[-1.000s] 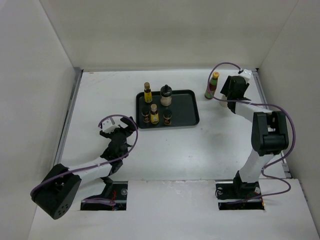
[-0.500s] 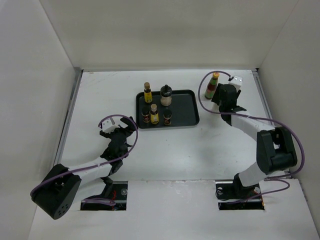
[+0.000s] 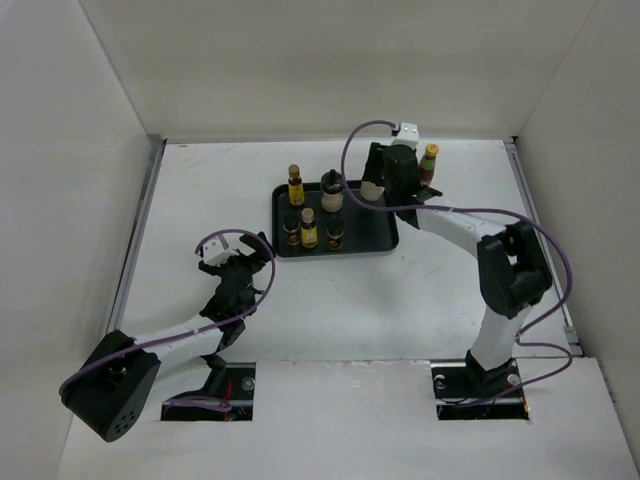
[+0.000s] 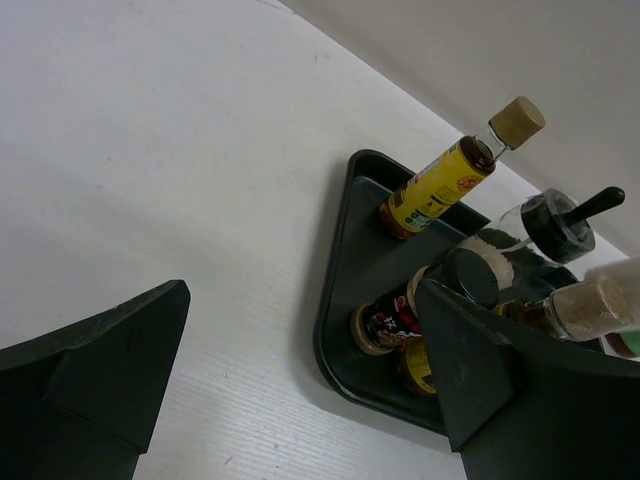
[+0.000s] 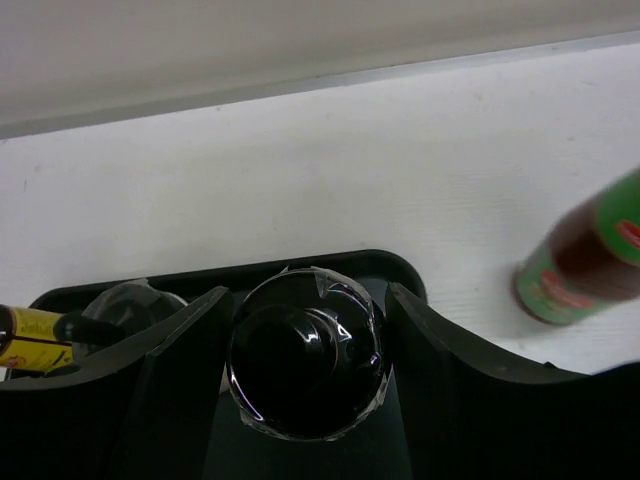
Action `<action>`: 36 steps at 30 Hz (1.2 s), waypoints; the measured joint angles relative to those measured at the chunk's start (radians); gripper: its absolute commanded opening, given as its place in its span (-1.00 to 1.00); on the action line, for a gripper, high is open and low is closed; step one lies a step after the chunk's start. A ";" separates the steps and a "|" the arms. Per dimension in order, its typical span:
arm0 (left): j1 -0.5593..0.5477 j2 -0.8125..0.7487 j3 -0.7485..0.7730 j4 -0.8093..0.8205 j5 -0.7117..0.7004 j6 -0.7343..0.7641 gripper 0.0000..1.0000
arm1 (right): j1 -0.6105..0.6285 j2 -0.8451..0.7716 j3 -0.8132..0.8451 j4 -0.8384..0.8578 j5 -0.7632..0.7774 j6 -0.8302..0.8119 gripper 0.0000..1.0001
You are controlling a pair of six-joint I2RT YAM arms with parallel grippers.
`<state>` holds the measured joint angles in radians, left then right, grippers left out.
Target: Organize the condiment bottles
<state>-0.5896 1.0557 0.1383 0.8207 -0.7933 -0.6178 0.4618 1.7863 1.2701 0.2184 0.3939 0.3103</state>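
From above, the right gripper hangs over the far right corner of the black tray, closed on the white black-capped bottle, whose pale body shows only in part below the fingers. The yellow-capped bottle stands on the table just right of the tray. Five more bottles stand upright in the tray's left half; none of their labels can be read. The left gripper hovers above the table, near the tray's near left corner.

In the left wrist view the fingers are spread wide with nothing between them. A yellow-labelled bottle stands at the tray rim; its print is too small to read. The right finger hides part of the bottles behind.

In the right wrist view both fingers press the black cap from either side — clear film rings it. The yellow-capped bottle is blurred and cut off at the edge, so its label is illegible.
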 measured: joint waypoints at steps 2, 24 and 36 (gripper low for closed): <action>0.000 0.000 0.000 -0.001 0.000 0.000 1.00 | 0.006 0.071 0.051 0.004 -0.013 -0.001 0.19; 0.000 0.013 0.000 0.000 0.001 0.000 1.00 | 0.013 0.101 0.063 0.057 -0.032 -0.079 0.87; 0.001 0.011 0.000 0.000 0.000 0.000 1.00 | -0.192 -0.111 0.108 0.073 0.053 -0.162 0.89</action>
<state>-0.5884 1.0672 0.1383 0.8204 -0.7929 -0.6174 0.2695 1.6756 1.3785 0.2916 0.4469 0.1486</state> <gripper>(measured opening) 0.997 0.947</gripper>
